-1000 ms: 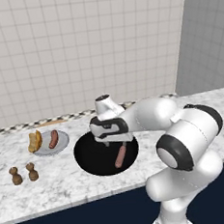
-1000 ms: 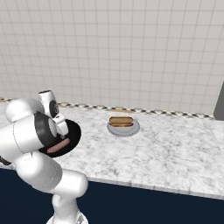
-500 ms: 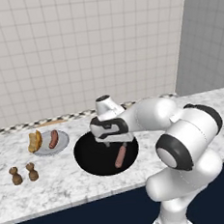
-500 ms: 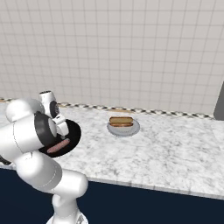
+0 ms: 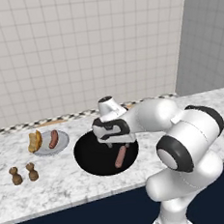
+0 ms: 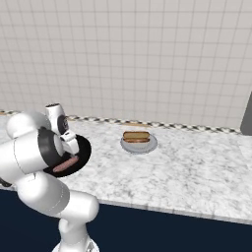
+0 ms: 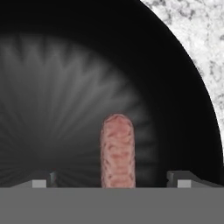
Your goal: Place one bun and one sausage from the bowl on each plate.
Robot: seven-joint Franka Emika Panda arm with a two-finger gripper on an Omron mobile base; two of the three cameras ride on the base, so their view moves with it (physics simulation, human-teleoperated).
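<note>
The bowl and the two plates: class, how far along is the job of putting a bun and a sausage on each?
Both plates, one and the other, already carry a bun, but only the left one a sausage. The open claw hovers over the bowl, holding nothing. One sausage lies in the bowl. It visibly remains to be plated.

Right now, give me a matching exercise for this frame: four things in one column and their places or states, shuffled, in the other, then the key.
Things:
1. sausage
2. gripper
3. left plate
4. two brown shakers

Places or states:
A. on the bare counter, left of the bowl
B. lying in the black bowl
C. carrying a bun and a second sausage
D. open, above the bowl, fingertips either side of the sausage

Pairs: 1-B, 2-D, 3-C, 4-A
</note>
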